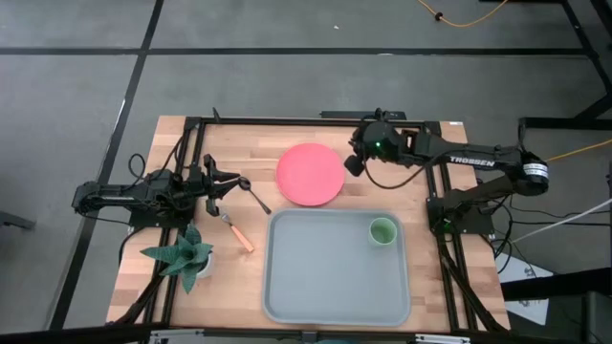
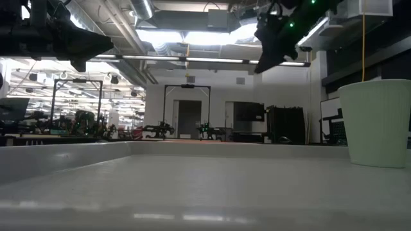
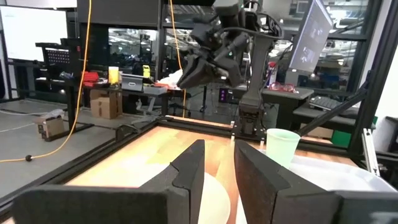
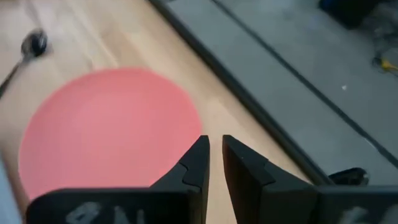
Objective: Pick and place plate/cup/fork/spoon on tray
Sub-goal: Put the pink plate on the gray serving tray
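Note:
The pink-red plate lies flat on the wooden table, just beyond the tray's far rim. The light-green cup stands upright in the tray's far right corner and also shows in the low view. The dark spoon and the orange-handled fork lie on the table left of the tray. My right gripper hangs above the plate's right edge, slanting down, a narrow gap between its fingers and nothing in it. My left gripper waits at the table's left, level, narrowly open, holding nothing.
A small green potted plant stands at the near left corner, close to the fork. A black frame rail runs along the table's far edge behind the plate. Most of the tray floor is bare.

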